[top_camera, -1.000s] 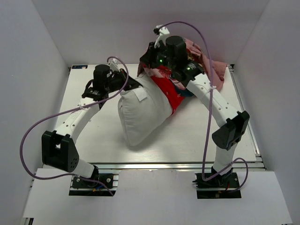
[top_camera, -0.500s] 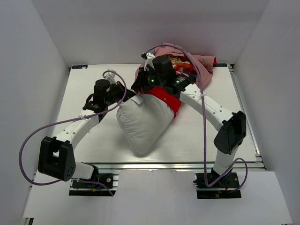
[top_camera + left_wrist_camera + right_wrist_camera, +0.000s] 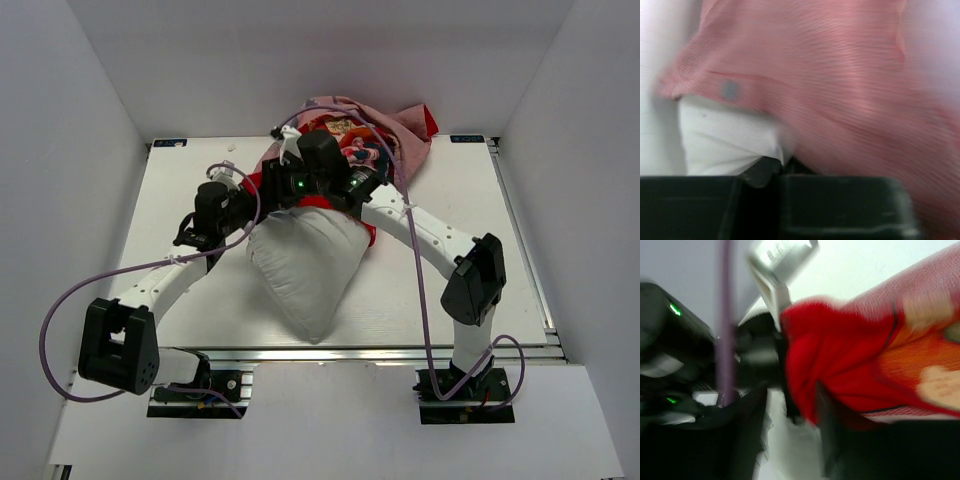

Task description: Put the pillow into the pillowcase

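Note:
The white pillow [image 3: 305,265] lies mid-table, one corner pointing at the near edge. The red pillowcase [image 3: 375,135] is bunched at its far end and drapes over its top. My left gripper [image 3: 243,197] sits at the pillow's far-left corner. In the left wrist view it [image 3: 775,162] is shut on a pinch of white pillow [image 3: 725,135] fabric, with the pillowcase's pale pink side [image 3: 830,75] hanging right over it. My right gripper [image 3: 285,190] is just beside it. Its jaws [image 3: 792,400] stand apart, and red pillowcase [image 3: 850,360] cloth lies against the right finger [image 3: 832,440].
The white table [image 3: 450,290] is boxed in by white walls on three sides. Purple cables loop from both arms, one [image 3: 420,300] hanging by the right arm. The left arm's wrist [image 3: 670,340] is close beside my right gripper.
The right gripper dragged the pillowcase left over the pillow's far end, then opened its jaws. The left gripper shifted left and toward the near edge, and the pillow moved toward the near edge.

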{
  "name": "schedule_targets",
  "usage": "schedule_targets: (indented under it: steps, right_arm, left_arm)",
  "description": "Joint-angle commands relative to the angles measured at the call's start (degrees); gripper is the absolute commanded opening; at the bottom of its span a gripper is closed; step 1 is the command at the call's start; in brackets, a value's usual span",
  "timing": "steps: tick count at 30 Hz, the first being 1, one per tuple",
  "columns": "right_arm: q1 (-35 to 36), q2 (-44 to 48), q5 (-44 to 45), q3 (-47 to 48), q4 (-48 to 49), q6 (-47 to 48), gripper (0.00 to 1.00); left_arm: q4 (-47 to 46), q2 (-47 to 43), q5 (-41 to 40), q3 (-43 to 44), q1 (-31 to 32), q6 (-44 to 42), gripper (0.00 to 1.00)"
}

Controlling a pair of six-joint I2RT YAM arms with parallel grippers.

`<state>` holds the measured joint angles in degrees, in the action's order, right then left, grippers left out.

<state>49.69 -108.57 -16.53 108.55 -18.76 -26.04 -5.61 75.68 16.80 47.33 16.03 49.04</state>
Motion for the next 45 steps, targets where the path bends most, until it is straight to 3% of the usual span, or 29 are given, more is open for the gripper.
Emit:
schedule_targets:
  steps: [1, 2, 3, 5, 7, 12, 15, 17, 18, 20, 22, 24, 25, 26, 28, 31, 34, 40, 42, 43, 45]
  right_arm:
    - [-2.46, 0.38, -7.97, -3.43, 4.00, 6.33, 0.55]
    - [-4.15, 0.64, -11.47, -3.87, 3.91, 7.83, 0.62]
    - [-5.82, 0.99, -14.37, -4.74, 4.52, 8.89, 0.76]
    - [-10.22, 3.00, -20.35, -4.67, 5.14, 14.50, 0.89]
    - [-13.46, 5.72, -22.92, -3.26, 3.83, 21.17, 0.89]
    - [-18.49, 13.81, -25.92, -6.67, 3.64, 28.31, 0.89]
    - [-19.19, 21.80, -19.88, -16.41, 7.85, 35.25, 0.89]
    - [-19.19, 28.55, -12.78, -28.62, 15.31, 36.76, 0.89]
    - [-19.19, 30.25, -11.17, -32.23, 17.08, 38.68, 0.89]
    - [-19.19, 33.07, -8.70, -39.36, 17.27, 41.06, 0.89]
    - [-19.19, 33.86, -7.03, -41.83, 15.26, 42.48, 0.89]
    - [-19.46, 34.39, -4.13, -45.69, 14.54, 42.04, 0.89]
    - [-19.54, 35.44, -3.08, -45.71, 14.55, 42.13, 0.89]
    - [-19.63, 35.80, -0.72, -50.58, 17.85, 41.95, 0.89]
    - [-19.72, 35.63, 2.28, -52.21, 18.15, 42.30, 0.89]
    - [-20.68, 34.31, 4.23, -53.80, 20.61, 42.56, 0.89]
    - [-23.22, 32.21, 4.67, -52.49, 20.44, 41.43, 0.89]
    - [-28.07, 29.21, 1.86, -49.14, 19.03, 39.75, 0.89]
    - [-28.16, 28.95, 0.02, -49.40, 19.11, 40.63, 0.88]
    - [-28.25, 28.86, -1.82, -50.10, 19.38, 40.46, 0.87]
    - [-28.07, 28.07, -4.11, -50.89, 19.99, 40.28, 0.87]
  left_arm:
    - [-0.47, -0.27, -4.23, -0.75, -2.23, -0.87, 0.17]
    - [0.24, -1.31, -4.66, -0.84, -3.45, -1.05, 0.28]
    - [2.68, -2.11, -5.19, -0.84, -4.25, -1.31, 0.47]
    - [5.33, -5.69, -8.07, -0.40, -6.10, -2.63, 0.57]
    - [13.46, -8.43, -11.16, 2.05, -6.89, -5.16, 0.67]
    - [31.93, -14.93, -23.97, 11.28, -6.89, -9.39, 0.75]
    - [37.40, -17.31, -26.81, 15.50, -6.89, -12.03, 0.77]
    - [38.56, -19.51, -24.81, 17.44, -6.89, -14.22, 0.77]
    - [37.87, -20.13, -22.53, 17.79, -6.80, -15.36, 0.74]
    - [35.94, -21.10, -10.07, 17.18, -6.11, -18.62, 0.60]
    - [36.01, -20.58, -4.43, 16.74, -0.35, -21.42, 0.59]
    - [38.11, -19.34, -8.94, 16.30, 7.83, -23.71, 0.61]
    - [38.47, -18.99, -12.72, 15.87, 16.23, -24.85, 0.63]
    - [38.83, -17.77, -19.63, 15.08, 19.70, -25.30, 0.66]
    - [39.61, -15.66, -24.42, 14.55, 28.12, -26.35, 0.77]
    - [38.39, -10.39, -34.61, 14.02, 37.10, -27.85, 0.83]
    - [37.25, -3.80, -41.57, 14.72, 41.17, -29.52, 0.85]
    - [38.12, 9.91, -50.18, 15.33, 42.15, -31.28, 0.87]
    - [39.61, 13.60, -56.39, 15.68, 42.15, -29.62, 0.86]
    - [40.32, 17.36, -58.52, 16.21, 42.15, -29.09, 0.84]
    - [41.37, 20.63, -61.08, 17.00, 41.19, -28.21, 0.66]
